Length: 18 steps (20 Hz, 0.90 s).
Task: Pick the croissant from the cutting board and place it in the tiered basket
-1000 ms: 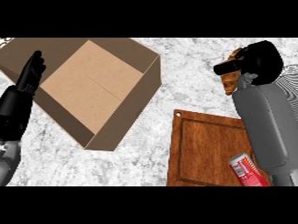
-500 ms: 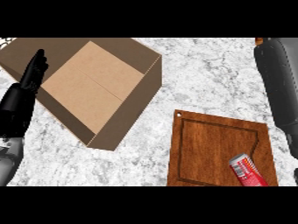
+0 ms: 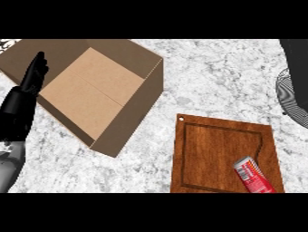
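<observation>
Left hand [image 3: 24, 97] fingers straight, together, holding nothing, beside cardboard box [image 3: 93, 88]; right hand out of view.

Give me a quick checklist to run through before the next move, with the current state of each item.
1. Croissant in sight: not ok; none shows.
2. Cutting board in view: ok; only a red can lies on it.
3. Tiered basket located: cannot tell; only a wire mesh shows at the right edge.
4. Right hand in view: not ok; only its forearm shows.
5. Left hand free: ok; open beside the cardboard box.
</observation>
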Each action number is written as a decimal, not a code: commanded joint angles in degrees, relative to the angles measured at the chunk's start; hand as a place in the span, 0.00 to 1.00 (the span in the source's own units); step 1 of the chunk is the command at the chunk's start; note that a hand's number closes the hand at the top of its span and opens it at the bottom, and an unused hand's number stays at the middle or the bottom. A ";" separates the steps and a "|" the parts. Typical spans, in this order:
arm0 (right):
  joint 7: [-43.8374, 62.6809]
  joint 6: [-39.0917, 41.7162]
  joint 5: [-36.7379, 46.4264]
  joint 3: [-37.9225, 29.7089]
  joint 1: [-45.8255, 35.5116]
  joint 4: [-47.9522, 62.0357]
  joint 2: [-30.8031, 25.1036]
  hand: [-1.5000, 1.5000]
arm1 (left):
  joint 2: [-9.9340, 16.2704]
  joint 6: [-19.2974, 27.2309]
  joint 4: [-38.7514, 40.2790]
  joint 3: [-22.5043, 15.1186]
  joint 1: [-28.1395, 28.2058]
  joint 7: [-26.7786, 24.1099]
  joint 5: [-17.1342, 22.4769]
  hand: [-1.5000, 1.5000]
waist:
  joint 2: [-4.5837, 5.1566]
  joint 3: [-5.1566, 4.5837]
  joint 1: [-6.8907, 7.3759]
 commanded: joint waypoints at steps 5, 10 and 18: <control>0.96 0.18 2.16 -3.63 -4.09 10.67 -5.24 1.00 | -2.60 -0.50 6.87 -1.25 2.68 0.39 -0.48 0.50 | 0.78 -0.96 -1.46; 1.39 3.92 7.00 -2.58 -2.03 15.73 -9.45 1.00 | -1.67 -1.11 4.71 -0.13 5.39 0.10 -0.31 0.50 | 0.50 -0.99 -1.49; 0.40 5.33 9.65 -2.92 0.70 20.61 -13.36 1.00 | -1.56 -1.79 3.72 1.39 5.25 1.63 -0.06 0.50 | -0.12 -0.88 -2.58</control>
